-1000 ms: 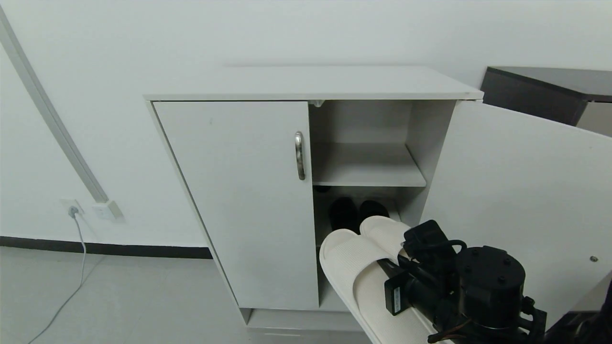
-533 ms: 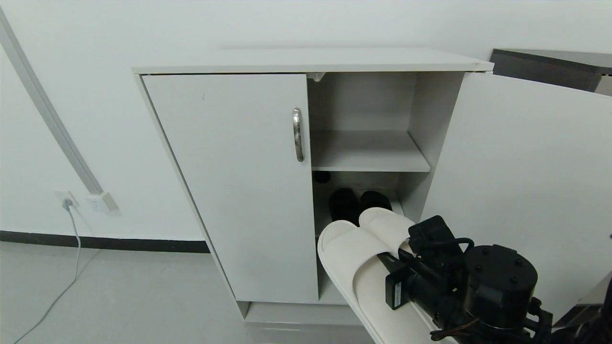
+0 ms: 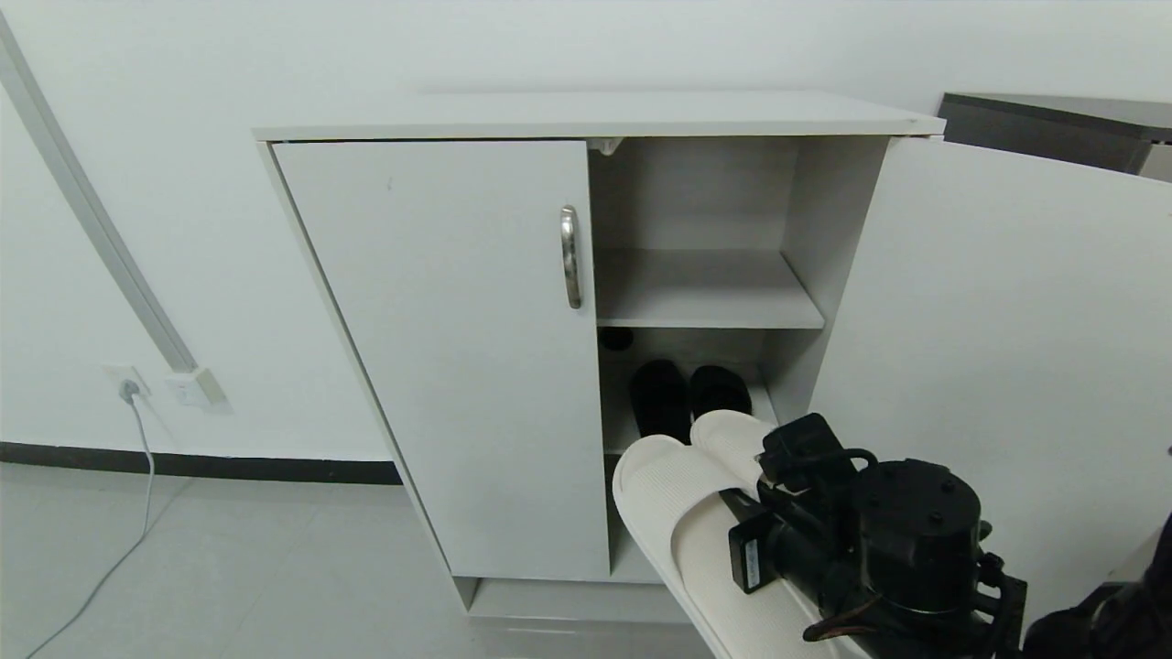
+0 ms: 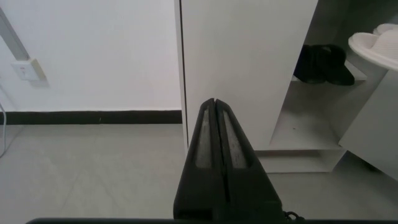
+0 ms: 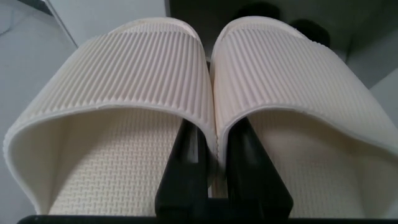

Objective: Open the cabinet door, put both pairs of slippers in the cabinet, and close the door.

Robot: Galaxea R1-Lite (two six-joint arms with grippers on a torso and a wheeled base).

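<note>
Right wrist view: right gripper (image 5: pixel 210 146) clamped on 2 white slippers (image 5: pixel 149 74).
Its fingers (image 5: pixel 183 174) pinch the pair's touching inner sides, toes aimed at the cabinet (image 3: pixel 586 112) opening beside the open right door (image 3: pixel 998 329). 2 black slippers (image 3: pixel 687 395) sit inside, under the upper shelf (image 3: pixel 705 297), just beyond the white toes. The left gripper (image 4: pixel 214 134) hangs empty, fingers pressed together, facing the closed left door (image 3: pixel 458 348).
</note>
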